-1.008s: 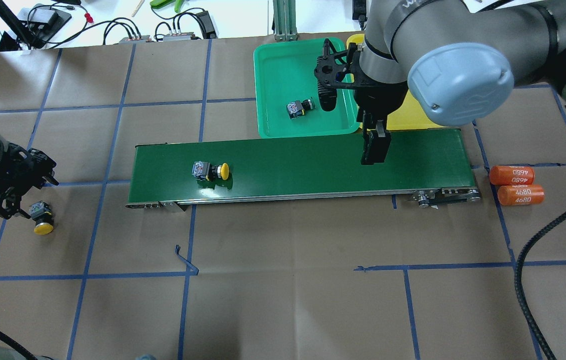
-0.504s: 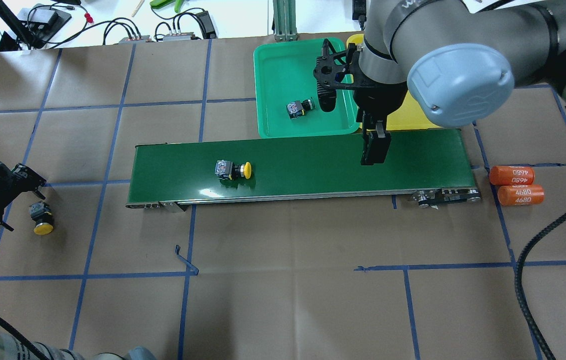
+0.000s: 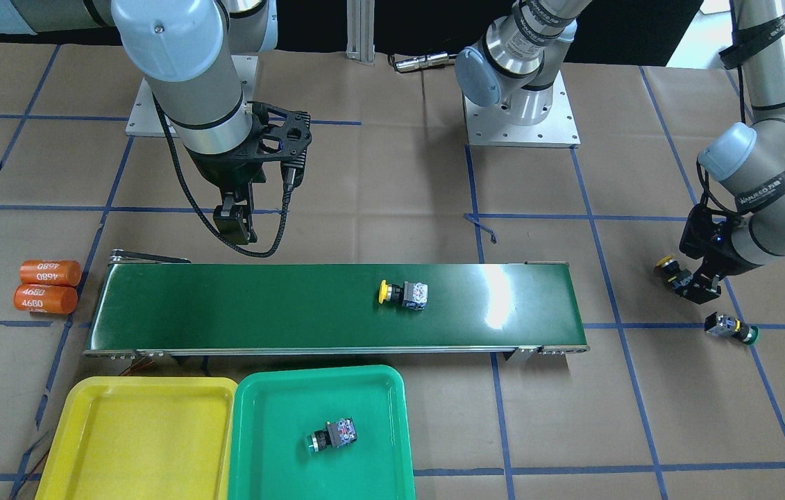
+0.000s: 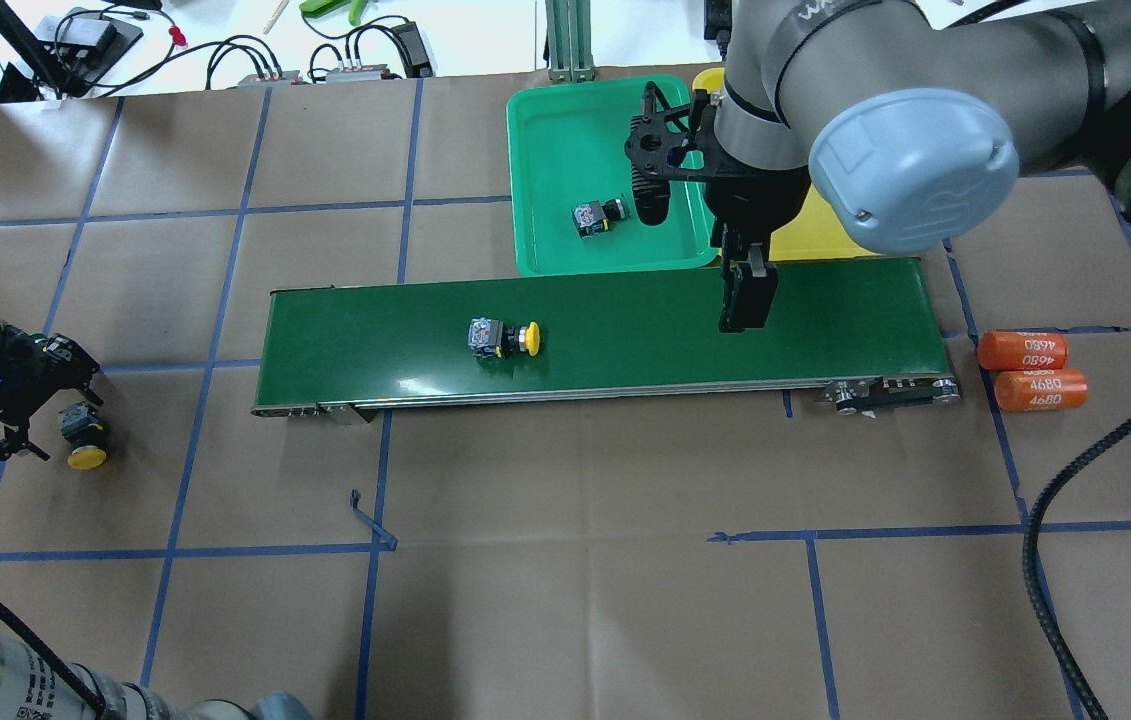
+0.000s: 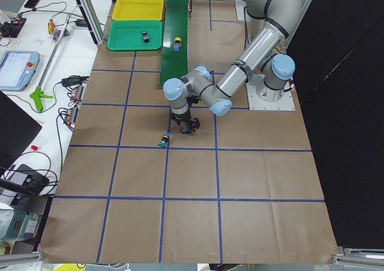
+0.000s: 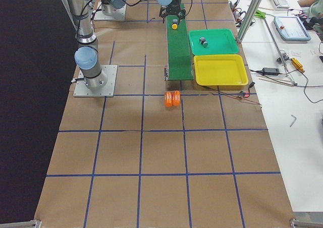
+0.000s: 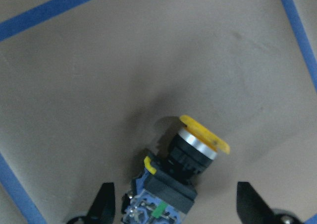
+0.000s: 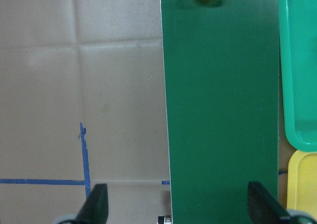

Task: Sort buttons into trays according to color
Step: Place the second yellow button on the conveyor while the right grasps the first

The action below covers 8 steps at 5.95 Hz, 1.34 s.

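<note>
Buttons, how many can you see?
4: a yellow button on the conveyor belt, a green button in the green tray, a second yellow button and a second green button on the table. None seems hidden.

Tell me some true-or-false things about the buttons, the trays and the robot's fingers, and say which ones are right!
1. A yellow button lies on the belt. True.
2. The yellow tray has a button in it. False: the yellow tray holds none.
3. The green tray holds one button. True.
4. The right fingers are shut on a button. False: the right fingers stand open above the belt, holding nothing.
5. The left fingers stand open on either side of a yellow-capped button on the table. True.
</note>
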### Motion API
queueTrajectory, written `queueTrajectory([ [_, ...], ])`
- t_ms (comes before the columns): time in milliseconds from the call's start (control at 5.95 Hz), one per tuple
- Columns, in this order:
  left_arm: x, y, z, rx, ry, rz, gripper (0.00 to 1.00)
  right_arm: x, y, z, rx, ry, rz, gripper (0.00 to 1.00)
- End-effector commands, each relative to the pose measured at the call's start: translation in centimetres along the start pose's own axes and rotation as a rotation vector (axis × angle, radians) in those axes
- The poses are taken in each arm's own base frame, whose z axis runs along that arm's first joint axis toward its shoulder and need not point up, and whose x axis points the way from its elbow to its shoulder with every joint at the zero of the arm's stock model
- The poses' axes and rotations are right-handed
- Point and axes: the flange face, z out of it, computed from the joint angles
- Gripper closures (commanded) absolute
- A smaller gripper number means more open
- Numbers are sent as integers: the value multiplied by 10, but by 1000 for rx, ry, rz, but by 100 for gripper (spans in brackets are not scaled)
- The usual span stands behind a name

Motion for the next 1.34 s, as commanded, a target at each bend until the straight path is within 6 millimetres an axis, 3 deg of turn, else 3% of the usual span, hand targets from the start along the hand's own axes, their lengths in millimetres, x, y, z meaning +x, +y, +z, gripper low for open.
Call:
queueTrajectory([
  [0, -3, 1, 10, 16, 5, 2, 15, 2, -1, 2, 4, -1, 1, 0],
  [168, -4, 3, 12, 16, 5, 3, 36, 1, -1, 0, 8, 2, 1, 0],
  [336, -4, 3, 11, 11, 5, -7, 75, 1, -2, 1, 10, 0, 1, 0],
  [504, -3, 2, 2, -2, -2, -40, 89, 0, -2, 0, 12, 0, 1, 0],
  [840, -15, 6, -39, -32, -88, -283, 90, 0, -2, -1, 11, 5, 1, 0],
  [1008, -28, -5, -47, -13, -121, -440, 90, 3, -4, 3, 15, 7, -25, 0],
  [1176, -53, -45, -73, 58, -129, -549, 90, 12, -2, 34, 15, 11, -105, 0],
])
